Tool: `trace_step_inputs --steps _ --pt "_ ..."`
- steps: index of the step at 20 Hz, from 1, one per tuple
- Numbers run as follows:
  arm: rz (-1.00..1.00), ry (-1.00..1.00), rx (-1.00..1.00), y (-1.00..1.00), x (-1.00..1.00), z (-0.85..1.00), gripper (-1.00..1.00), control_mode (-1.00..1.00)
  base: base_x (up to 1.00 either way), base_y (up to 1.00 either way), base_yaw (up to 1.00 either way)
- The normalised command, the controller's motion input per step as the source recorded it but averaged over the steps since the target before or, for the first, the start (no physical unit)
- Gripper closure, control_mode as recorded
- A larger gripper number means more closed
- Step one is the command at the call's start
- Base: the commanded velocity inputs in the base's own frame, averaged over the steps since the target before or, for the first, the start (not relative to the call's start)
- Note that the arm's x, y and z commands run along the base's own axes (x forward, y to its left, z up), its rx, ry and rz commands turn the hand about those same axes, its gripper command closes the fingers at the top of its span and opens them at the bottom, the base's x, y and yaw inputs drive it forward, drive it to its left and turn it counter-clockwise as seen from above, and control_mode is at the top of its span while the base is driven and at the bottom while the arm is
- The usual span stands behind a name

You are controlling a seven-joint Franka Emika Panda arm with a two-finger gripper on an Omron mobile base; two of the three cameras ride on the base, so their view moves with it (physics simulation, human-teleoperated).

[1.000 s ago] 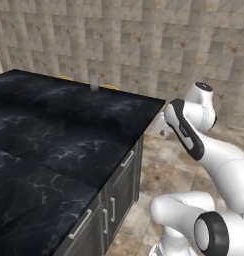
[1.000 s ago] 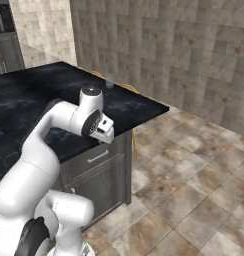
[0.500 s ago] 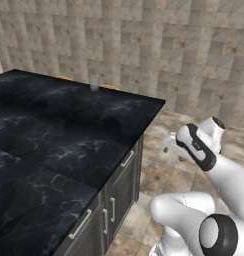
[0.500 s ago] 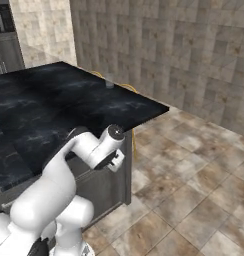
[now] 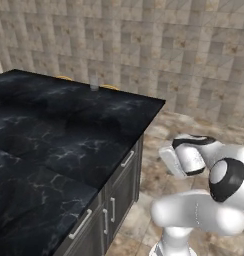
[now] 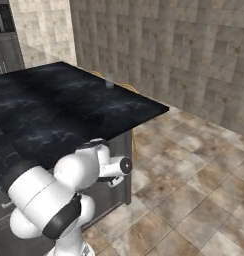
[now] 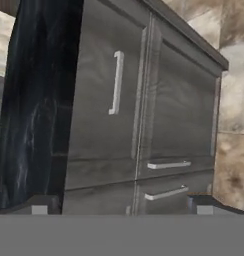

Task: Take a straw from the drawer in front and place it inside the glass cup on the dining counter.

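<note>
I see the glass cup (image 5: 94, 83), a small clear cylinder, standing upright near the far edge of the dining counter (image 5: 69, 130); I can't make out anything inside it. The counter is a glossy black slab with white veining over flat grey cabinet fronts (image 7: 144, 110) with silver bar handles (image 7: 116, 83), all closed. In my hand view the gripper (image 7: 121, 205) faces those fronts, roughly at 12 o'clock, its dark fingertips (image 7: 39, 204) spread wide at the bottom corners, holding nothing. I can't tell which front is the drawer. Mottled stone tiles cover the floor (image 6: 194, 190) and wall (image 5: 169, 45).
</note>
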Motion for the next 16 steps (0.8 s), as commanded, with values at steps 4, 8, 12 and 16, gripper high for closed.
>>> trace_step_inputs --steps 4,8,12,16 --pt "0.0 0.0 0.33 0.02 0.81 -0.44 -1.0 -1.0 0.0 0.0 0.0" --pt "0.0 0.0 0.25 0.12 0.74 -0.5 -1.0 -1.0 0.0 0.0 0.0" --pt "0.0 0.0 0.16 0.05 0.59 -0.47 -1.0 -1.0 0.0 0.0 0.0" --pt "0.0 -0.04 0.15 0.0 0.55 -0.23 -1.0 -1.0 0.0 0.0 0.0"
